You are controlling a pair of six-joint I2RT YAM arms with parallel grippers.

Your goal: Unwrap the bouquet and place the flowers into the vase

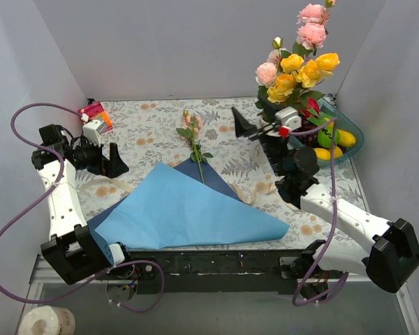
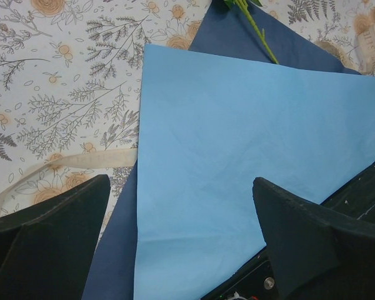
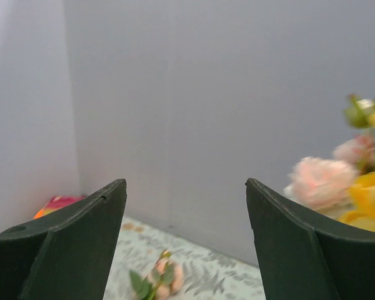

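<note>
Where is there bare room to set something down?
Bare cloth at the back: between the pink box and the loose flower, and from that flower to the right claw. Crowded: the back right corner, with flowers and fruit basket.

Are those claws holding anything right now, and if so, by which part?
Nothing is held. The left gripper and the right gripper both stand open and empty.

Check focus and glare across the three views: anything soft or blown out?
Top external: sharp, even light, no glare or hard shadows on the blue paper. Left wrist: paper and tablecloth crisp, the left fingers dark and featureless. Right wrist: flowers at right and the lone stem below blurred, the right fingers nearly black.
</note>
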